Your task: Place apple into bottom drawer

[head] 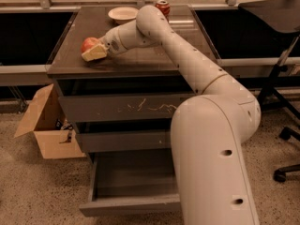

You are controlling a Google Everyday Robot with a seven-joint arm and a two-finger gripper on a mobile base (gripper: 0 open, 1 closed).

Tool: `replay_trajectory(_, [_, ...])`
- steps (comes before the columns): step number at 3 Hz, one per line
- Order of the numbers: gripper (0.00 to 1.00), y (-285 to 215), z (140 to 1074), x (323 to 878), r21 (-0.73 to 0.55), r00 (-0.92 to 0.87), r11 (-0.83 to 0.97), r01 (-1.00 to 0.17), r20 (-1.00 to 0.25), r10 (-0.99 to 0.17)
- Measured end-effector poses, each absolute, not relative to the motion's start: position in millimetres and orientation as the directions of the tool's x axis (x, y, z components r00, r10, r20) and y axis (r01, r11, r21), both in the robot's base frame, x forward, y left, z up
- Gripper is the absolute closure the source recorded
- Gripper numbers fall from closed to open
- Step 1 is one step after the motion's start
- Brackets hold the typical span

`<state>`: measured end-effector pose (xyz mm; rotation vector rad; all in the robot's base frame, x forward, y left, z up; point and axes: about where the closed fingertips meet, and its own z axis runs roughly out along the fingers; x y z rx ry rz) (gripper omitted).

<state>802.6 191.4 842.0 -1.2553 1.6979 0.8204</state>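
The apple (87, 44), small and red with a yellowish blush, rests on the dark cabinet top (140, 60) near its front left corner. My gripper (95, 51) is right at the apple, reaching in from the right and touching or surrounding it; a pale pad covers the apple's front lower side. The bottom drawer (133, 182) is pulled open below, its grey floor bare, partly hidden on the right by my arm's base.
A white bowl (123, 14) and a red can (162, 6) stand at the back of the cabinet top. The scratched top drawer front (126, 108) and middle front (123, 141) are shut. An open cardboard box (47, 125) sits left; an office chair (281, 69) right.
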Motion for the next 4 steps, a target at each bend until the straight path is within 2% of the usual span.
replay_trajectory(1, [0.92,179.2,883.4,777.3,-0.071,-0.007,0.229,-0.971,-0.946,-0.324])
replay_trajectory(2, [1.0,183.2,914.7,737.6,-0.158,0.131,0.106,-0.982,-0.966,-0.225])
replay_trajectory(4, [1.0,184.4,910.7,719.5,-0.16,0.136,0.084,-0.984,-0.962,-0.237])
